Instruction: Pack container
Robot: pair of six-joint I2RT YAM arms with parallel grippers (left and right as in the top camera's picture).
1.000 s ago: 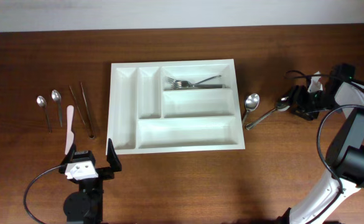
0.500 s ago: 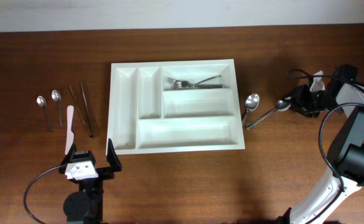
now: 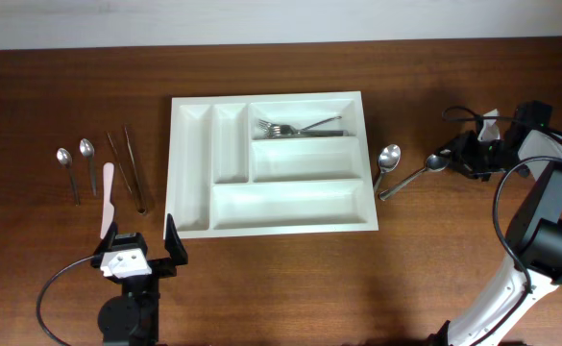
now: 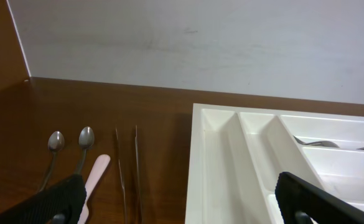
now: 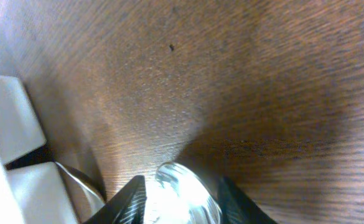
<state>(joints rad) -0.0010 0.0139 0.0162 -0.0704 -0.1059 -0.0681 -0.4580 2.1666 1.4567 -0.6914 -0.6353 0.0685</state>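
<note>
The white cutlery tray [image 3: 192, 163] lies at the table's centre, with forks [image 3: 300, 128] in its upper right compartment. It also shows in the left wrist view [image 4: 216, 155]. My right gripper [image 3: 456, 159] is shut on the bowl of a large spoon [image 3: 410, 179], whose handle points toward the tray. In the right wrist view the shiny spoon bowl [image 5: 182, 190] sits between my fingers [image 5: 129, 199]. A second large spoon [image 3: 387, 159] lies beside the tray. My left gripper [image 3: 142, 252] is open and empty at the tray's front left corner.
Left of the tray lie two small spoons [image 3: 65, 161] [image 3: 87, 151], a pink-handled knife [image 3: 108, 197] and a thin pair of sticks [image 3: 133, 173]. The left wrist view shows them too, the spoons [image 4: 56, 141] farthest left. A black cable loops near the right arm [image 3: 500, 207].
My right gripper has hardly moved, and the held spoon's bowl has stayed in place. The left arm has not moved.
</note>
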